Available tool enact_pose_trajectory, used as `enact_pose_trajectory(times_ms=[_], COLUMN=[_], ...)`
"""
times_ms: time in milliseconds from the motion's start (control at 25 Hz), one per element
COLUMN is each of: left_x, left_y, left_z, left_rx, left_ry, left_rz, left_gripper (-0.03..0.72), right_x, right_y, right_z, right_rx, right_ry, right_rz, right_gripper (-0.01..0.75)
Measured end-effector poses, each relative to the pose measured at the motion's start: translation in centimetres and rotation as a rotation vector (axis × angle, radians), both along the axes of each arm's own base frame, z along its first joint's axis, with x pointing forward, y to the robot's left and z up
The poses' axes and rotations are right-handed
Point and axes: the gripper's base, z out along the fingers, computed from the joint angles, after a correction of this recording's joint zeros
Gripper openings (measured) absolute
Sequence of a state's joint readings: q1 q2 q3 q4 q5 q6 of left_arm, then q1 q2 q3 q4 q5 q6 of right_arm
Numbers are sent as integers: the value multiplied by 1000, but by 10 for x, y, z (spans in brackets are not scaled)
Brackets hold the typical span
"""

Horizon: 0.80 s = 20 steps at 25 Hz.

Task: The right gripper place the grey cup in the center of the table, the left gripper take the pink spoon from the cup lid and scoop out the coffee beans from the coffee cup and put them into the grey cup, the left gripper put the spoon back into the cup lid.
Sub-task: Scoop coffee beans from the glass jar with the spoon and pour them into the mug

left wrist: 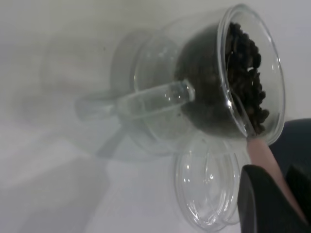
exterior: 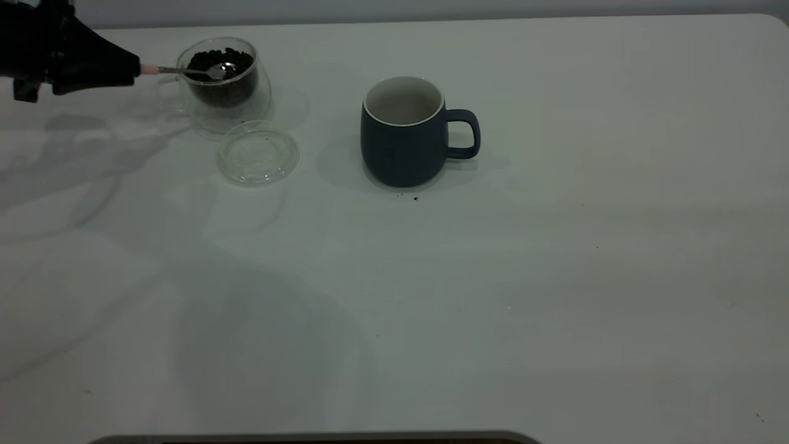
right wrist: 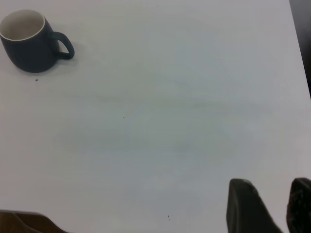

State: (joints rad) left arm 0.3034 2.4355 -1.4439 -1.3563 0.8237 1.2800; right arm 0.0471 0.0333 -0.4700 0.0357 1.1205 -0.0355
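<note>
We see dim, flat light, soft overlapping arm shadows on the table (exterior: 555, 277), glints on the coffee cup (exterior: 223, 83), blurry left wrist view.

We see the left tool (exterior: 137, 69) at the worktop's (exterior: 555, 277) far left edge, holding the pink spoon (exterior: 191, 71) out to its right. The spoon's bowl sits over the coffee beans (exterior: 222, 77) in the coffee cup (exterior: 225, 83), just right of the tool. The cup lid (exterior: 257, 153) lies in front of that cup, touching or nearly so. The grey cup (exterior: 404, 132) stands farther right, well apart, handle pointing away from the tool.
</note>
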Motion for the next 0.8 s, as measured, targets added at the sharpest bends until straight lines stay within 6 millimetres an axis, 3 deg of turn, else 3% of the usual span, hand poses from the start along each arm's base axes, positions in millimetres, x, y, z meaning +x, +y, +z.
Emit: enact_pose_trajectory(times_ms=[800], left_x=[-1], left_y=[-4], left_z=[-5], left_rx=[-106], left_ry=[143], left_rz=[89], left_gripper=[123], right_x=[0], right_y=[0], right_z=[0], right_rx=[0], right_ry=[0], right_rz=[0], right_gripper=[241])
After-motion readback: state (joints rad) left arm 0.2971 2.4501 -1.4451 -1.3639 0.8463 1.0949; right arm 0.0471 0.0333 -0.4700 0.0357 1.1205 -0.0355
